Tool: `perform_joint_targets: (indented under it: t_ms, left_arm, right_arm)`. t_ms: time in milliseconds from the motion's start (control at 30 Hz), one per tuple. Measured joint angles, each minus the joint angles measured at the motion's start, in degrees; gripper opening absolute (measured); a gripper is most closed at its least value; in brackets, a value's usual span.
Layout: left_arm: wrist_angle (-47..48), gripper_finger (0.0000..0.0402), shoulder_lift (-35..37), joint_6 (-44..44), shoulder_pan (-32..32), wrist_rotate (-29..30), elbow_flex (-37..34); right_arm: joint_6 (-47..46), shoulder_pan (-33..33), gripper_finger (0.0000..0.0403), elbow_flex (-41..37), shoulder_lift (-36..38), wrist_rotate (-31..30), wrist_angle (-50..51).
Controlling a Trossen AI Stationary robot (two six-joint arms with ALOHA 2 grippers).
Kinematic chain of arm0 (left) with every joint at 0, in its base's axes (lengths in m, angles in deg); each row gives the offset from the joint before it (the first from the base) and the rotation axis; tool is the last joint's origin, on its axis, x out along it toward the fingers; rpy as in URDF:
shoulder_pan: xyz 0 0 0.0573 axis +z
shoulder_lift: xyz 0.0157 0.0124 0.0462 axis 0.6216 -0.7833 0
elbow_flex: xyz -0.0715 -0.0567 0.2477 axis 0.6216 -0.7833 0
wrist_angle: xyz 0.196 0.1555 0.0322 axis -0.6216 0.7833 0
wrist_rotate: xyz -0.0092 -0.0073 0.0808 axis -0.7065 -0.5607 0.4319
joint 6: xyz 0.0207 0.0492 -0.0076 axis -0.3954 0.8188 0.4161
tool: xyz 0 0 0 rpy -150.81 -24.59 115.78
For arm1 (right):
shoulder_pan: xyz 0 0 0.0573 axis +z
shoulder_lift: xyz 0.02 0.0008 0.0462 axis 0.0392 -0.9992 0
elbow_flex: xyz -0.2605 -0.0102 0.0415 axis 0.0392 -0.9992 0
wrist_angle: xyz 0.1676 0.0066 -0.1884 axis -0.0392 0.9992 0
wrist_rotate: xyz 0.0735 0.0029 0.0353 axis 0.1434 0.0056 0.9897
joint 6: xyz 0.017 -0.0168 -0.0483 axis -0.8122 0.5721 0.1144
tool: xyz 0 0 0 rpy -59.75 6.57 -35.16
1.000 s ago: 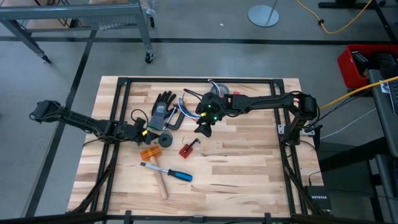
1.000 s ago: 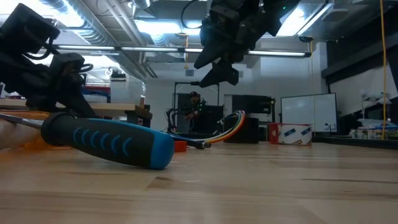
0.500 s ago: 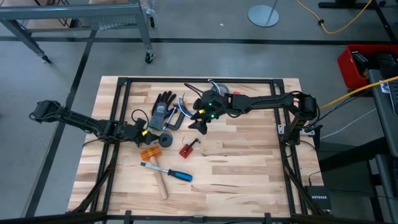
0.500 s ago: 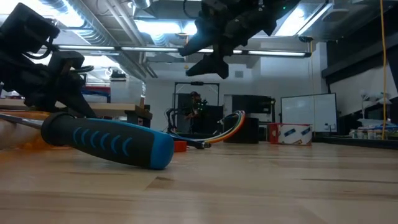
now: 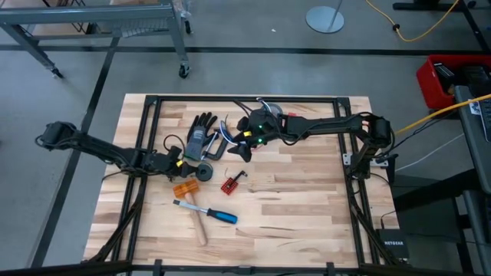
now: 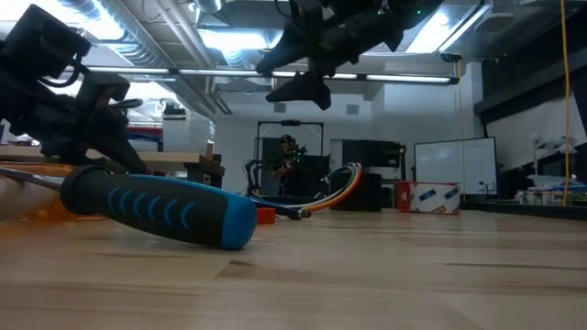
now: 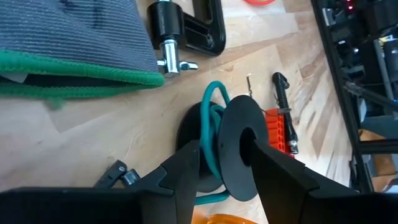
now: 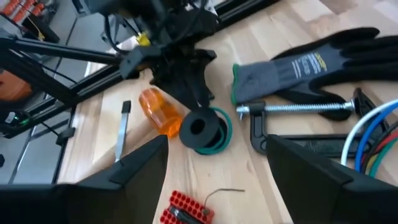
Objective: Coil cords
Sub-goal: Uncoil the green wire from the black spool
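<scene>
The wooden table carries the clutter toward its far left. The right arm reaches across from the right side, and the right gripper hangs with its fingers spread wide and empty, above the bundle of coloured cords lying beside the glove and the black clamp. The left arm comes in low from the left; the left gripper sits at the black spool, its fingers open on either side of the spool's flange, not clearly pinching it.

The step in hand looks like steadying the spool while the other arm fetches a cord. To do it well, the left fingers should close squarely across the flange so the spool cannot roll, and the right gripper should come down on a free stretch of the cords, clear of the clamp's screw.

Both wrist views show a green cord already wound on the spool. The right wrist view gives the blue, white and green strands curving past the clamp. The low view shows mainly the screwdriver handle and the cords' arch far behind.
</scene>
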Motion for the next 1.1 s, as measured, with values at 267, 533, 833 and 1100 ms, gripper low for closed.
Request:
perform_joint_targets:
  t_ms: [267, 533, 833, 1100]
  left_arm:
    - [-6.9, 0.0135, -6.7, -1.1, 0.0, -1.6, 0.0]
    - [-12.6, 0.0108, -12.5, -0.2, 0.0, -3.1, 0.2]
    - [-16.4, 0.0012, -13.1, 4.3, 0.0, -2.8, 0.1]
    - [-21.9, 0.0005, -13.2, 13.0, 0.0, 1.7, 0.0]
  right_arm:
    - [0.0, 0.0, 0.0275, 0.0, 0.0, 0.1, -0.2]
    - [0.0, 0.0, 0.0275, 0.0, 0.0, 0.2, -0.1]
    - [0.0, 0.0, 0.0275, 0.0, 0.0, 1.6, -0.1]
    - [0.5, 0.0, 0.0275, 0.0, 0.0, 4.1, 0.0]
